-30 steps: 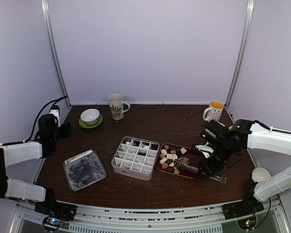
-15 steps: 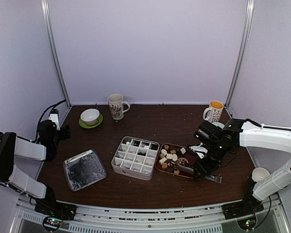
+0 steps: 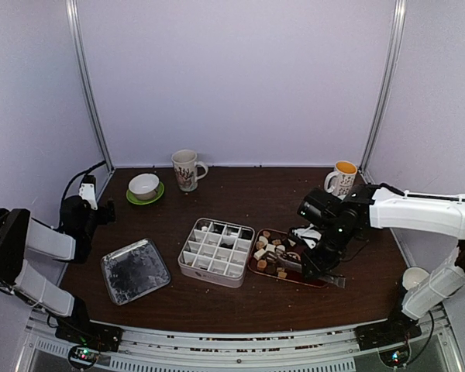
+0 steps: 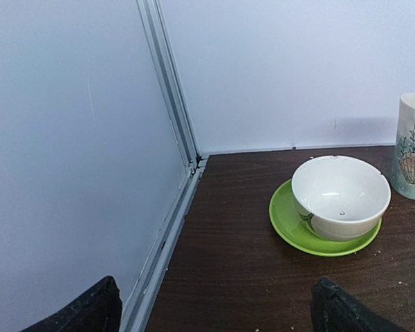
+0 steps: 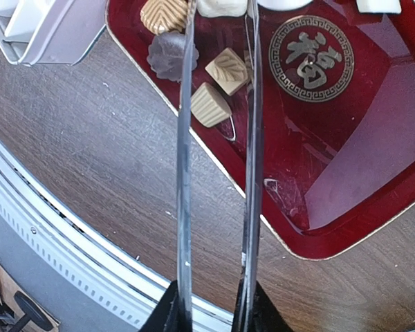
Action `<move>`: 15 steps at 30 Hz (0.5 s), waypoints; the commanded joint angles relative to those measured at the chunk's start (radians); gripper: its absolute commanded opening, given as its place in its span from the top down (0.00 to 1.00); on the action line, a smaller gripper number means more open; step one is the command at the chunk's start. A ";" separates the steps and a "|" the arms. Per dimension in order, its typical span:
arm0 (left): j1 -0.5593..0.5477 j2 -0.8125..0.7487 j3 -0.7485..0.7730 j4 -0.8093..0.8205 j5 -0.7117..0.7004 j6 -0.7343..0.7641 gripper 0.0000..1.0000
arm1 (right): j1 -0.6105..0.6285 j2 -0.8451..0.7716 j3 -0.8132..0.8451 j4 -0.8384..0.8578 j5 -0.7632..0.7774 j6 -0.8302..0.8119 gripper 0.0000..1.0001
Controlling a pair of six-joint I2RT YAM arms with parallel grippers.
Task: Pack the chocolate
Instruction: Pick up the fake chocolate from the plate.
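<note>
Right wrist view: right claw (image 5: 211, 315) clamps tongs (image 5: 185, 173), blades narrow, chocolate (image 5: 227, 70) at 12 o'clock. A skewed pinch could flick one off the tray (image 5: 360, 159).

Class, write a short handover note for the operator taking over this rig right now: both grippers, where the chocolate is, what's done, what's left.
Right gripper: shut on the tongs, whose arms reach over the red tray; tips out of view, so a gripped piece can't be confirmed.
Left gripper: open, empty, near the table's left edge, facing a bowl.
Chocolate: most pieces lie on the red tray, right of the divided box.
Done: a few far-row cells seem filled.
Left: move the tray's pieces into the empty cells.
</note>
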 commanded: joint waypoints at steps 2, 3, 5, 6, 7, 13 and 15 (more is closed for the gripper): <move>0.005 0.006 -0.007 0.075 0.017 0.013 0.02 | 0.008 -0.033 0.052 0.026 0.050 0.002 0.74; 0.006 0.005 -0.007 0.074 0.016 0.013 0.02 | 0.007 -0.045 0.058 0.025 0.051 0.003 0.74; 0.005 0.007 -0.007 0.074 0.017 0.013 0.02 | 0.009 -0.067 0.069 0.024 0.053 0.009 0.75; 0.006 0.007 -0.006 0.074 0.017 0.013 0.02 | 0.012 -0.077 0.076 0.025 0.052 0.013 0.75; 0.006 0.006 -0.006 0.073 0.018 0.013 0.02 | 0.014 -0.087 0.082 0.026 0.051 0.016 0.75; 0.006 0.007 -0.007 0.075 0.017 0.013 0.02 | 0.043 -0.097 0.128 0.020 0.048 0.020 0.76; 0.006 0.008 -0.007 0.073 0.018 0.013 0.02 | 0.058 -0.093 0.142 0.035 0.039 0.016 0.76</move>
